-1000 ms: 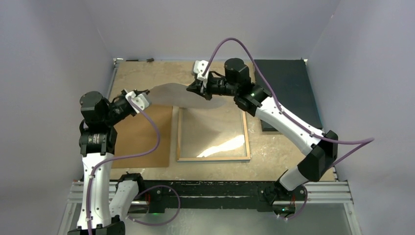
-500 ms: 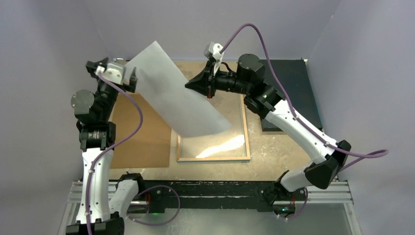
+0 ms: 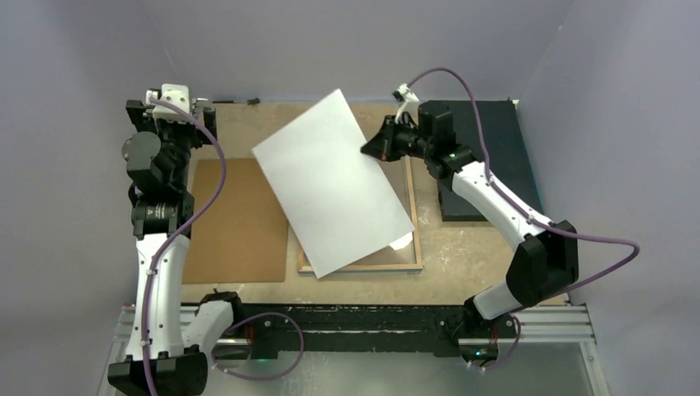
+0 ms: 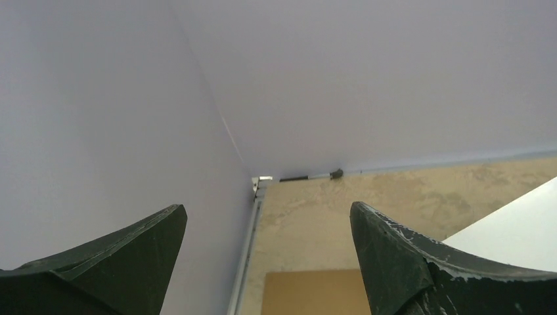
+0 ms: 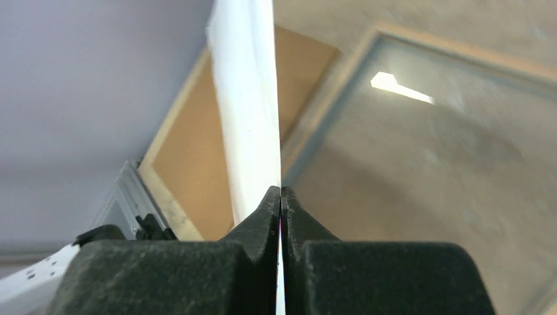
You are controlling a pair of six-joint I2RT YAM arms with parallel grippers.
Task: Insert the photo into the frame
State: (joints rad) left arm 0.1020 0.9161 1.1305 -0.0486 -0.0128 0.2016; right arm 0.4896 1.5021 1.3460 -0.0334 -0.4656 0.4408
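White paper photo (image 3: 334,181), blank back up, hangs slanted over the thin tan-rimmed glass frame (image 3: 416,239), long side crooked vs frame. R claw (image 3: 369,148) pinches its far-right edge. L claw (image 4: 267,209) is spread wide w/ nothing in it, well left of frame.

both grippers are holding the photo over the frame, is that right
No: only the right gripper is shut on the photo, held over the frame. The left gripper is open and clear of it, as the left wrist view shows.
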